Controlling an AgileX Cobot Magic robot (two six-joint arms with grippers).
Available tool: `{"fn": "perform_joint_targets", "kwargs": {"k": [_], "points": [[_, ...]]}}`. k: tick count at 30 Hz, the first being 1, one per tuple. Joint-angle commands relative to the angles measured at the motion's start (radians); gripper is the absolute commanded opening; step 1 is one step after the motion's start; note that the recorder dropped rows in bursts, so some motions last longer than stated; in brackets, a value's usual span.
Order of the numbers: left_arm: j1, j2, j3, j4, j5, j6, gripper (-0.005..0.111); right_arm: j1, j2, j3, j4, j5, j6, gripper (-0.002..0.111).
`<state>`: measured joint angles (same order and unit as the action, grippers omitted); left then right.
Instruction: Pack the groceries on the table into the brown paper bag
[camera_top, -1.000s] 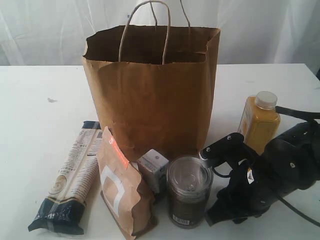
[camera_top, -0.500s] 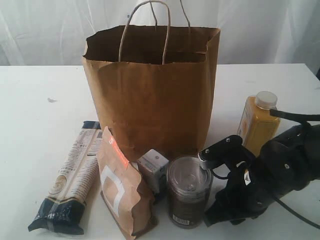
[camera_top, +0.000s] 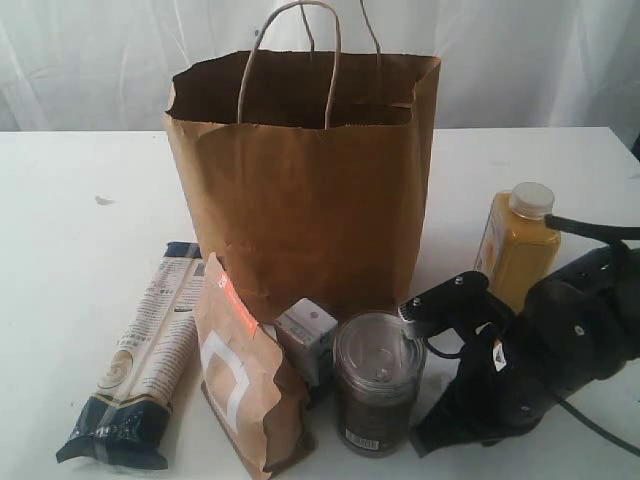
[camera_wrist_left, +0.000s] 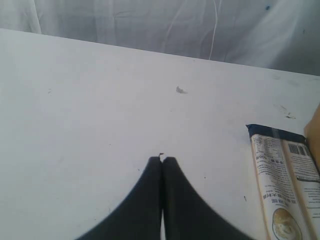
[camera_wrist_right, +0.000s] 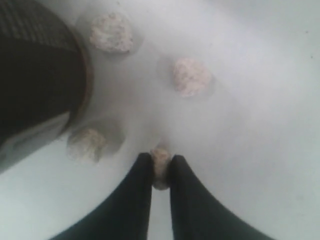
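My left end effector has its fingers pressed flat together. My right end effector nips a small pale lump between its fingertips.

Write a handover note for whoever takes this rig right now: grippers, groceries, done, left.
Left gripper: shut, empty, raised above bare white tabletop.
Right gripper: shut on a small pale round lump near the pull-tab can.
In front of the tall brown kraft paper bag: long pasta packet, brown-orange paper pouch, small white-blue carton, the can. Yellow juice bottle with white cap stands right of the bag in the exterior view.
Done: nothing visibly packed; bag interior hidden.
Left: all five groceries in view.
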<state>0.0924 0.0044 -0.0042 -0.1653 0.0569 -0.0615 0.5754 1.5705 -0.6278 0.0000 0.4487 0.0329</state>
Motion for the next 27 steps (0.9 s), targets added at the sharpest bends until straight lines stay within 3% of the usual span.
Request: {"fn": "perform_joint_targets", "kwargs": {"k": [1, 13, 17, 22, 27], "points": [[-0.008, -0.004, 0.004, -0.004, -0.003, -0.003, 0.0, -0.009, -0.11, 0.0, -0.012, 0.076, -0.003, 0.0], [-0.008, -0.004, 0.004, -0.004, -0.003, -0.003, 0.0, -0.009, -0.532, -0.021, -0.022, 0.244, 0.004, 0.0], [-0.008, -0.004, 0.004, -0.004, -0.003, -0.003, 0.0, -0.009, -0.619, -0.183, -0.024, 0.264, 0.024, 0.0], [-0.008, -0.004, 0.004, -0.004, -0.003, -0.003, 0.0, -0.009, -0.549, -0.432, -0.026, 0.248, 0.024, 0.0], [-0.008, -0.004, 0.004, -0.004, -0.003, -0.003, 0.0, -0.009, -0.333, -0.619, -0.012, 0.223, 0.024, 0.0]]}}
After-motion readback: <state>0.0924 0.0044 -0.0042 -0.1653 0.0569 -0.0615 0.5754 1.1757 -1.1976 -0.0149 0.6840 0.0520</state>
